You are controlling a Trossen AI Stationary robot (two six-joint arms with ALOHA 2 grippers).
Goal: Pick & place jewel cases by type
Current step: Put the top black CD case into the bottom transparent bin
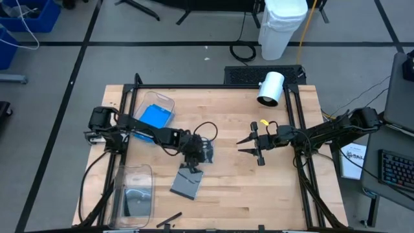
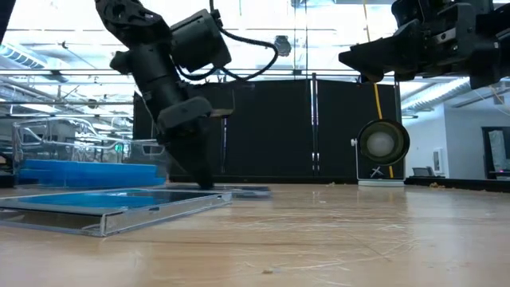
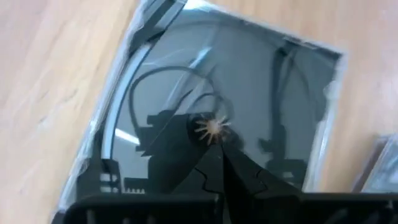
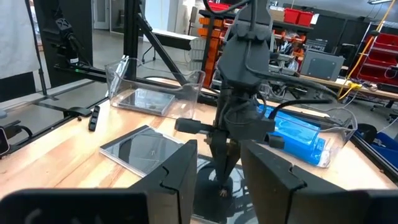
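The left gripper point(image 1: 196, 163) is seen with its fingers pressed together, tips down over the middle of a grey case point(image 1: 187, 184) lying flat near the table's middle; nothing is clamped between them. In the left wrist view the closed fingers point(image 3: 217, 174) are laid over that case point(image 3: 211, 106), whose dark tray and centre hub are shown, though whether a disc sits in it cannot be made out. A second grey case point(image 1: 208, 153) is partly hidden under the same gripper in the high view. The right gripper point(image 1: 248, 145) is held in the air well to the right, fingers apart and empty; in its own wrist view the two fingers point(image 4: 180, 165) are seen framing the left arm point(image 4: 245, 74). A clear bin point(image 1: 154, 111) at the table's back left holds blue cases point(image 1: 155, 116); only a blue block is seen from above, and the stack cannot be counted, while the low view shows it point(image 2: 88, 171) only as a blue slab. A second clear bin point(image 1: 132, 191) at the front left holds one more grey case point(image 1: 137, 199), seen more plainly in the right wrist view point(image 4: 149, 99). So three grey cases can be counted. A white cylinder point(image 1: 270, 88) lies at the table's back right.
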